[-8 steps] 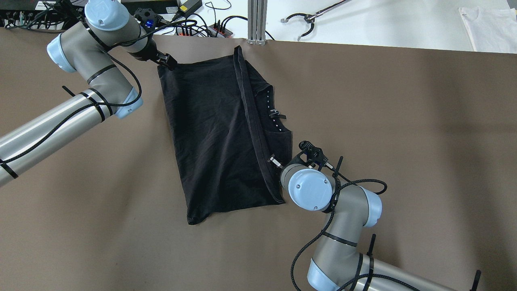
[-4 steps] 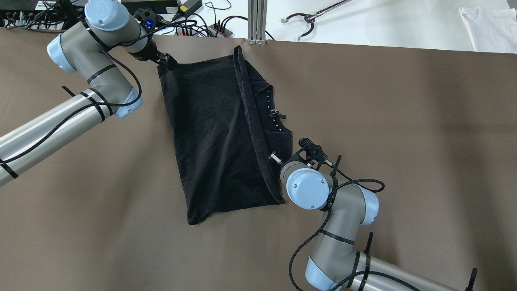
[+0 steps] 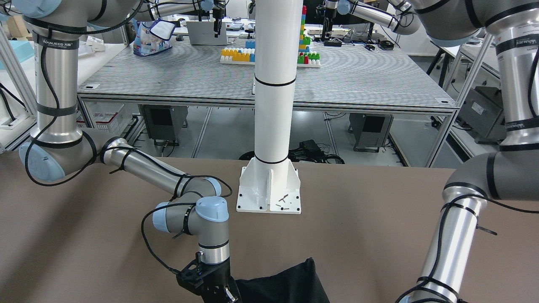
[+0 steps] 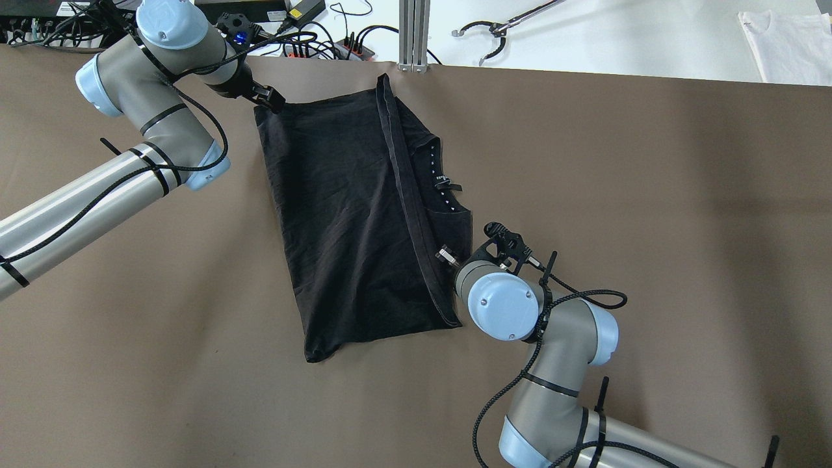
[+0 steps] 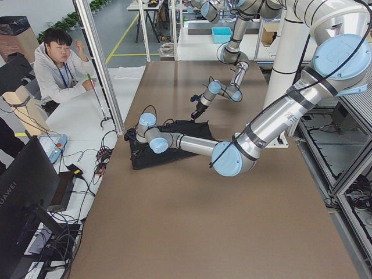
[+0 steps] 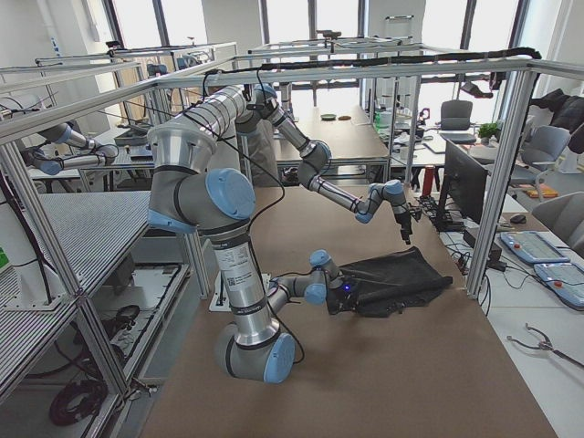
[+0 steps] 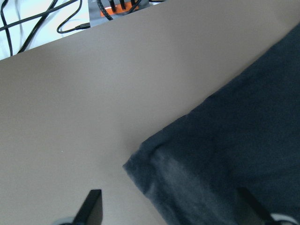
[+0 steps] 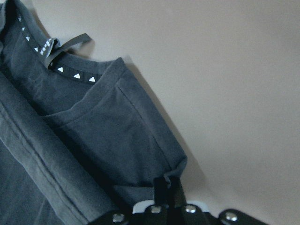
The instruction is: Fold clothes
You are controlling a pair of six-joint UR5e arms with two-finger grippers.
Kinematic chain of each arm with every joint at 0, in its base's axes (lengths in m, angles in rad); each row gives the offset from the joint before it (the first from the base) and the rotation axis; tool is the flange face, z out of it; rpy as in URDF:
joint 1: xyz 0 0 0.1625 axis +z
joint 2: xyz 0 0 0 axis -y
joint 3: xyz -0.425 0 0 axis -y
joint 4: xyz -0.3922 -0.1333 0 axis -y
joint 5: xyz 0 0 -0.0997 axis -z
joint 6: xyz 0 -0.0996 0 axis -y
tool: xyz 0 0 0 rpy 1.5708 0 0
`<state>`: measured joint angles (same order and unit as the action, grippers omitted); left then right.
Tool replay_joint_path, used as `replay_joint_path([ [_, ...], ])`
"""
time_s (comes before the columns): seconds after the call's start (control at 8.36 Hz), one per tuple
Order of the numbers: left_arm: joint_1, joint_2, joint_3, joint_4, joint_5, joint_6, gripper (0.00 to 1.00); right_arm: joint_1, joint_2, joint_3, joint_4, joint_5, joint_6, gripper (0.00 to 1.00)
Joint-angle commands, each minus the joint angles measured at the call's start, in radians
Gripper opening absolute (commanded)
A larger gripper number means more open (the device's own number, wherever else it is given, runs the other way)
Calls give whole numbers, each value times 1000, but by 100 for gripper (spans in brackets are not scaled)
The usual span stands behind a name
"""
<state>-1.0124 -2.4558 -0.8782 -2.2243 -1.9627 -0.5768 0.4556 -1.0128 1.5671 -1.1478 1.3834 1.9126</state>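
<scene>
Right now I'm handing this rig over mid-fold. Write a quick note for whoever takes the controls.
Left gripper: open, held above the far left corner of the clothes, not gripping.
Right gripper: shut on the clothes' edge just below the collar.
Clothes: lying flat on the brown table, with one flap folded over lengthwise and the collar showing on the right side.
Done: one fold, it seems.
Left: probably close the left gripper on its corner, then make the remaining folds.
</scene>
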Motion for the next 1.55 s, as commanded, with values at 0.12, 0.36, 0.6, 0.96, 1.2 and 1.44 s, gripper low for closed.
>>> replay_joint_path([
  [0.12, 0, 4, -10, 0, -1, -2, 100, -119, -194, 247, 2, 5, -10, 0],
  [0.36, 0, 3, -10, 2, -1, -2, 100, -166, -220, 277, 5, -3, -7, 0],
  [0.6, 2, 0, -10, 2, -1, -3, 100, -204, -253, 345, 0, -9, -1, 0],
  [0.96, 2, 0, -12, 2, -1, -12, 100, -199, -285, 346, -3, -7, -41, 0],
  [1.2, 2, 0, -12, 0, -1, -15, 100, -195, -291, 347, -4, -7, -99, 0],
  [1.44, 0, 3, -12, 0, -1, -15, 100, -193, -293, 352, -7, -32, -193, 92],
])
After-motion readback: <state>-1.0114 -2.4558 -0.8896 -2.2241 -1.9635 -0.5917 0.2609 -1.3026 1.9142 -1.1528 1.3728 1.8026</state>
